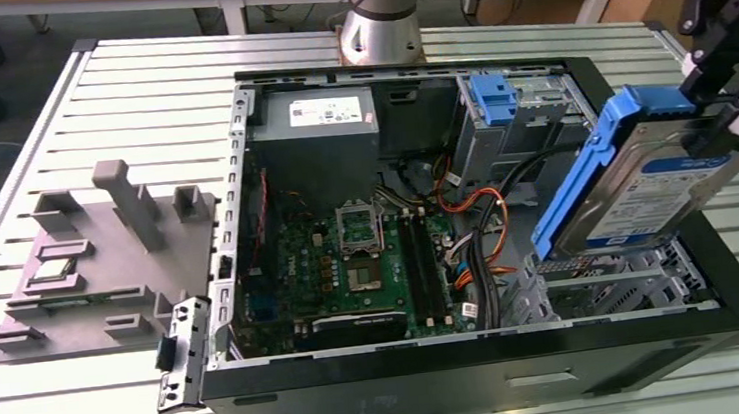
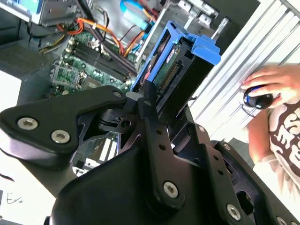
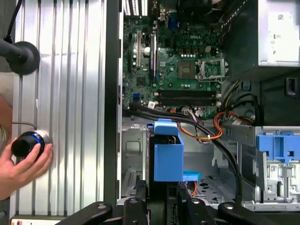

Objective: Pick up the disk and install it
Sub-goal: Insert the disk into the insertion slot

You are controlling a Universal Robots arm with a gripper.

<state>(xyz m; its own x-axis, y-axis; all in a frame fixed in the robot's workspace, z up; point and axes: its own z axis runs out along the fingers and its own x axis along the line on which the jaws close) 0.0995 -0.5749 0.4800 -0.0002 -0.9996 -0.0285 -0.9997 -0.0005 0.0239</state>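
The disk (image 1: 647, 188) is a silver-grey drive with a blue-and-white label and blue side rails. It hangs tilted on edge over the open computer case (image 1: 491, 362), at the exterior view's right. My gripper (image 1: 723, 134) is shut on its upper end. In both wrist views the black fingers (image 2: 146, 101) clamp the disk (image 2: 180, 65) from two sides, and its blue rail (image 3: 168, 157) points down toward the metal drive cage (image 3: 133, 159) inside the case. The disk is above the case and touches nothing else.
The case holds a green motherboard (image 1: 347, 259), a grey power-supply box (image 1: 315, 121), orange and black cables (image 1: 478, 218), and a blue bracket (image 1: 494, 96) in the far bay. A grey fixture plate (image 1: 106, 260) lies on the slatted table. A person's hand (image 3: 23, 164) grips a knob beside the case.
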